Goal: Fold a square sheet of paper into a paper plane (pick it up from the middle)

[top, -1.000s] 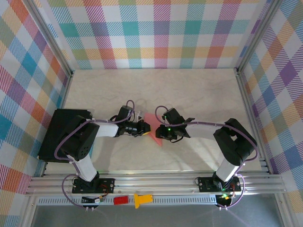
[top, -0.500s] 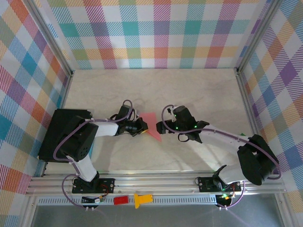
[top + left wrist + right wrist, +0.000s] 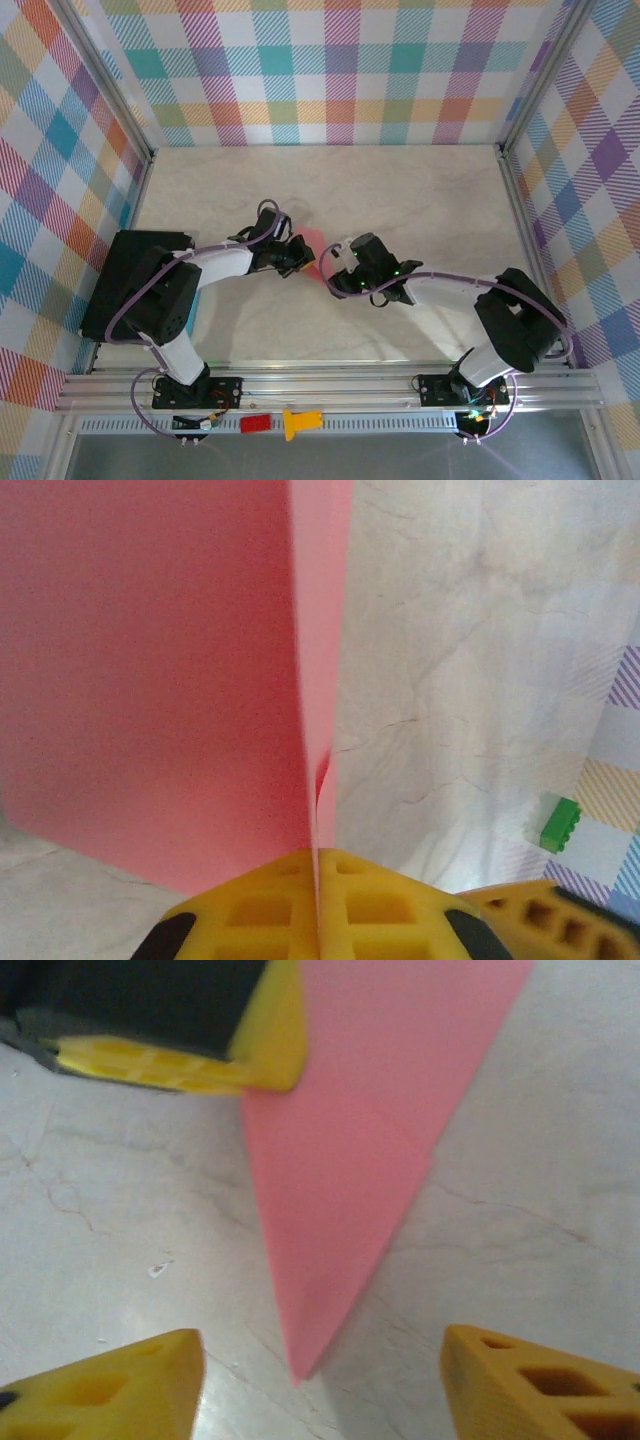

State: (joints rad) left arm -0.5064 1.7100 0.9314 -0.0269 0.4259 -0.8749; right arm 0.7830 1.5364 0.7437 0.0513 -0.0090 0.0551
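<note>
Your left claw is clamping the salmon-pink paper plane near the middle of the marbled worktop. Its yellow fingers are pressing together on the folded edge of the paper. From the left wrist camera you are looking along that fold: the crease is running straight up from the closed fingers, and a broad pink flap is spreading out to the left of it.

Your right claw is hanging open just beside the plane, its two yellow fingertips spread wide on either side of the pointed tip and touching nothing. In the right wrist view the plane is narrowing to a sharp point that is aiming down between those fingertips, with a faint crease running along its length. You cannot tell whether the point is touching the worktop.

From above, the two arms are reaching in towards each other, with the pink paper between the claws. A small green block is lying well apart from the plane, by the checked wall.
</note>
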